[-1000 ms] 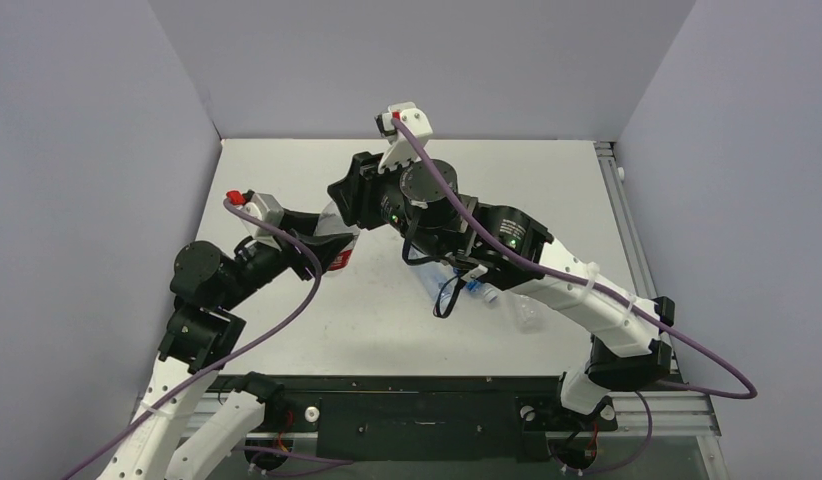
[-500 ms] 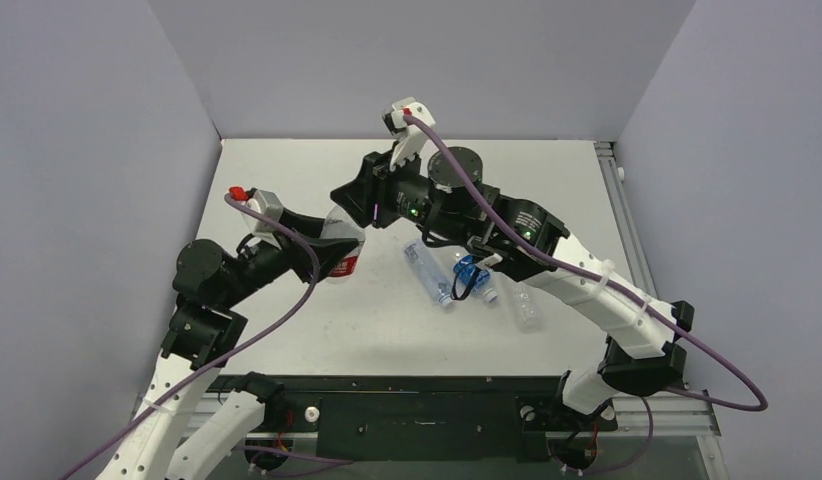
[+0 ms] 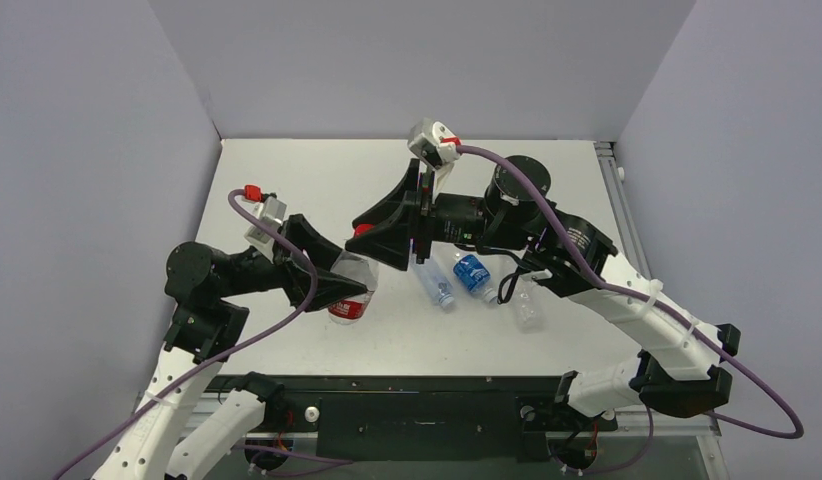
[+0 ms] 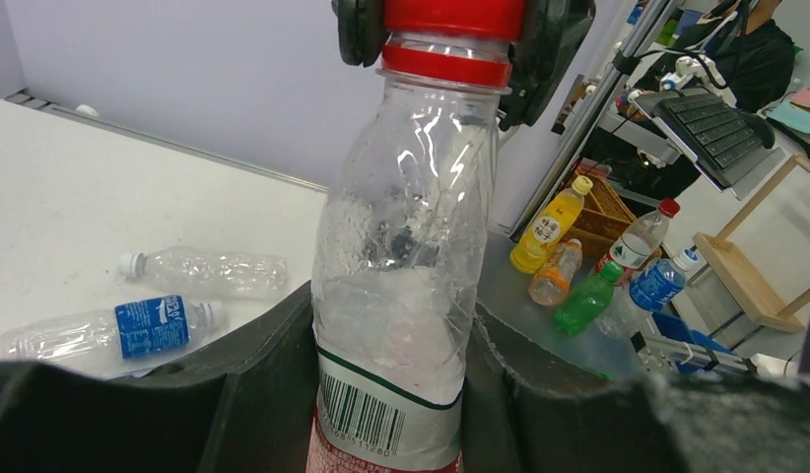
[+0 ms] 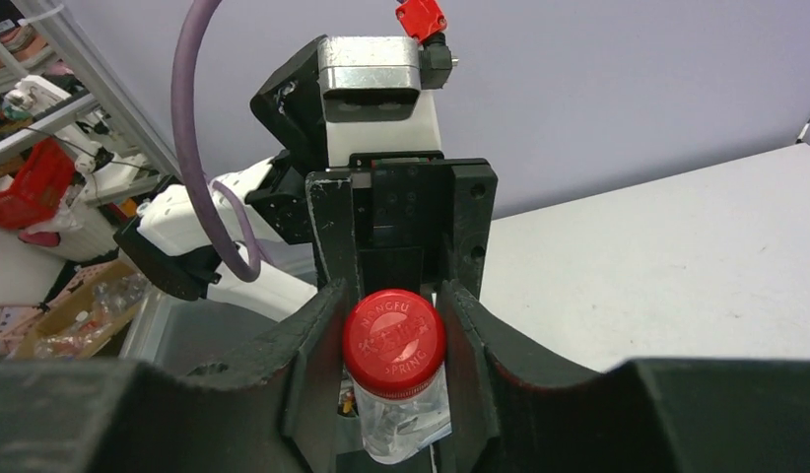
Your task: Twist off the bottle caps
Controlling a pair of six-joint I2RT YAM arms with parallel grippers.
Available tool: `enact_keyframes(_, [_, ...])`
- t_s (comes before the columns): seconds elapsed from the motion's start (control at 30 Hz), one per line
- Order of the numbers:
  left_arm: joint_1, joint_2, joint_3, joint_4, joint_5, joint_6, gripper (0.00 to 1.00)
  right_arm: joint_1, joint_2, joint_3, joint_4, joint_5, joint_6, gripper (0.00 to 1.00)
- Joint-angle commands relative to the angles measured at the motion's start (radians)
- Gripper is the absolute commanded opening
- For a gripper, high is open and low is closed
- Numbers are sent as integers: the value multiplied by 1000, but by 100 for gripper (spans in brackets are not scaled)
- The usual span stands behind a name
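My left gripper (image 3: 337,290) is shut on the body of a clear bottle with a red label (image 3: 351,296) and holds it upright above the table; in the left wrist view the gripper (image 4: 391,394) clamps the bottle (image 4: 401,266) at the label. My right gripper (image 3: 372,235) is shut on that bottle's red cap (image 3: 363,230). In the right wrist view the gripper (image 5: 393,340) has both fingers pressed against the sides of the red cap (image 5: 393,343). The red cap (image 4: 450,20) also shows at the top of the left wrist view.
Three more clear bottles lie on the white table (image 3: 287,180) right of centre: a pale-blue-labelled one (image 3: 432,282), a blue-labelled one (image 3: 473,272) and an unlabelled one (image 3: 527,306) with a white cap (image 4: 132,264). Grey walls enclose three sides.
My left arm has brought the bottle nearer and a little right. My right gripper has swung nearer from behind the bottle and now grips the red cap.
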Motion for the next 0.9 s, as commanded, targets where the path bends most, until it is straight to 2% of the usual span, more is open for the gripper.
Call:
enact_keyframes(0.0, [-2,4,33,-31,-29,82,30,7,-24,-2,58,74,26,55])
enact_keyframes(0.07, [-2,-5,32,-94,-93,162,30,22,-25,13,19,239,18,75])
enact_keyframes(0.1, [-2,-14,31,-116,-157,191,30,28,-21,28,-4,345,13,79])
enact_keyframes(0.2, [-2,-35,14,-203,-281,331,29,68,-1,89,-51,621,29,81])
enact_keyframes(0.33, [-2,-53,-1,-239,-482,459,26,103,116,260,-234,851,91,82])
enact_keyframes(0.43, [-3,-72,-23,-224,-570,508,24,117,210,335,-325,909,114,83])
enact_keyframes(0.6, [-3,-80,-30,-232,-650,559,21,127,261,368,-300,863,134,80])
enact_keyframes(0.77, [-3,-80,-31,-248,-651,559,21,128,285,379,-239,801,145,71])
enact_keyframes(0.87, [-3,-79,-31,-260,-659,563,21,128,289,377,-216,787,157,60])
